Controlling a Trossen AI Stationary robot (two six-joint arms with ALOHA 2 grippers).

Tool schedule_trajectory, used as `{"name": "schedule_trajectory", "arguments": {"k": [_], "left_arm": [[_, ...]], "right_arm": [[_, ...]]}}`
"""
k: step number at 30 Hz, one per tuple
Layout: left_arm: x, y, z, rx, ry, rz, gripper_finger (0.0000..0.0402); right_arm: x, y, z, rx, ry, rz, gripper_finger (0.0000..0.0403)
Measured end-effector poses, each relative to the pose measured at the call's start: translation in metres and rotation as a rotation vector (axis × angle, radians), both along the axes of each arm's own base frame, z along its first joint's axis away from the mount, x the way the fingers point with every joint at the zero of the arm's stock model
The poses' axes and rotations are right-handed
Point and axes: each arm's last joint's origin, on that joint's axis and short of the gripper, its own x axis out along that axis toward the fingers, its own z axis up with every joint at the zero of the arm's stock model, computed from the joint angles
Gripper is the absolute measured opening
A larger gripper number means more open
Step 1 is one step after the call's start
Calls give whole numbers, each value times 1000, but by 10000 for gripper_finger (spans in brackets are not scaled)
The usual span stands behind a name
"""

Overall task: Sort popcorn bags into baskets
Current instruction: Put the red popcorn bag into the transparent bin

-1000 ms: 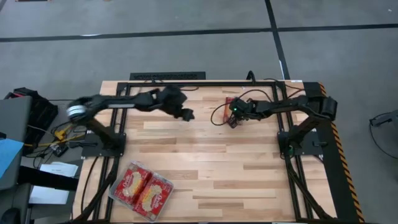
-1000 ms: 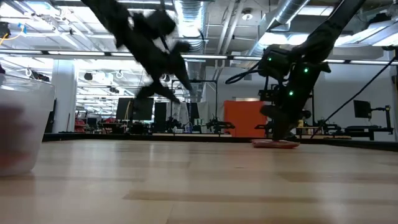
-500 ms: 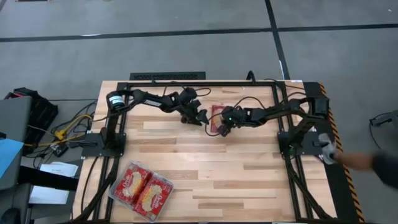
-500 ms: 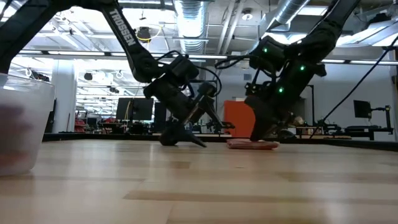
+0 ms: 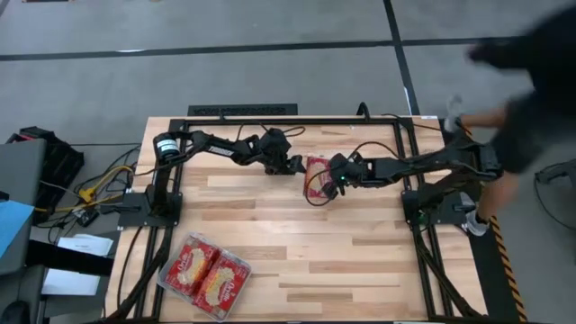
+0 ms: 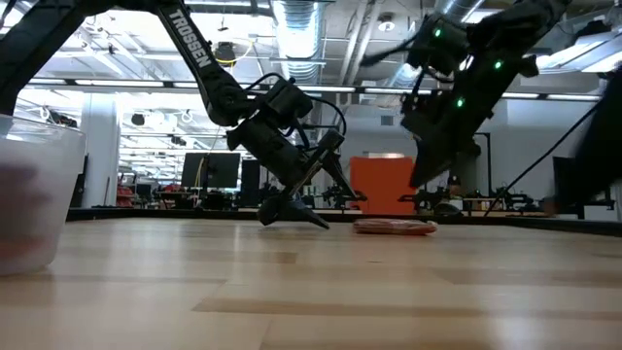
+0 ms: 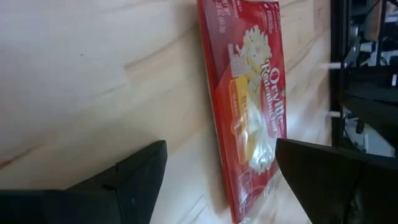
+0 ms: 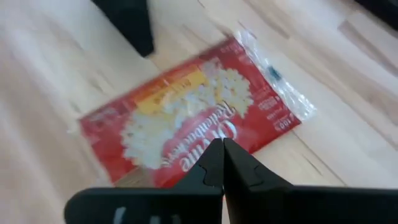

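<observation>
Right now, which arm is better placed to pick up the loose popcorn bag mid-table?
Left, probably. The left claw is open, low at the popcorn bag, which lies flat between its fingers in the wrist view. The right claw is shut, raised above the bag.

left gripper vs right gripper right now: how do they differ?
Fingers: the left gripper is open, its fingers spread in the left wrist view; the right gripper is shut, fingertips together in the right wrist view.
Height: in the low view the left gripper is down at the table; the right gripper sits raised above the popcorn bag.
Side: the left gripper is beside the bag; the right is over its other edge.
Shared: neither holds the bag; it lies flat.
</observation>
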Motion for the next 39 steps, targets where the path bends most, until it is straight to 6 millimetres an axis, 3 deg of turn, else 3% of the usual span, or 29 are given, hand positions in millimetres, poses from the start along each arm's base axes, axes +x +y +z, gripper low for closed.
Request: {"name": "schedule_trajectory", "arguments": {"k": [7, 13, 18, 25, 28, 32, 36, 39], "left_arm": [[6, -9, 2, 18, -26, 7, 298], [7, -14, 1, 33, -5, 19, 298], [7, -16, 1, 48, 12, 28, 298], [3, -17, -5, 30, 68, -1, 286], [3, -17, -8, 2, 65, -36, 246], [4, -22, -10, 34, 92, -72, 153], [5, -22, -8, 31, 62, -91, 38], [4, -21, -8, 27, 63, -89, 15]], "right_arm": [[11, 2, -35, 20, 102, -2, 9], [37, 1, -60, 50, 1, 63, 18], [59, 1, -63, 81, -25, 117, 13], [68, -1, -57, 54, -20, 184, 17], [70, -5, -54, 57, -5, 192, 20], [67, -1, -39, 50, 39, 232, 14], [55, 6, -8, 14, 44, 278, 12], [39, 11, 20, -2, 25, 289, 20]]}}
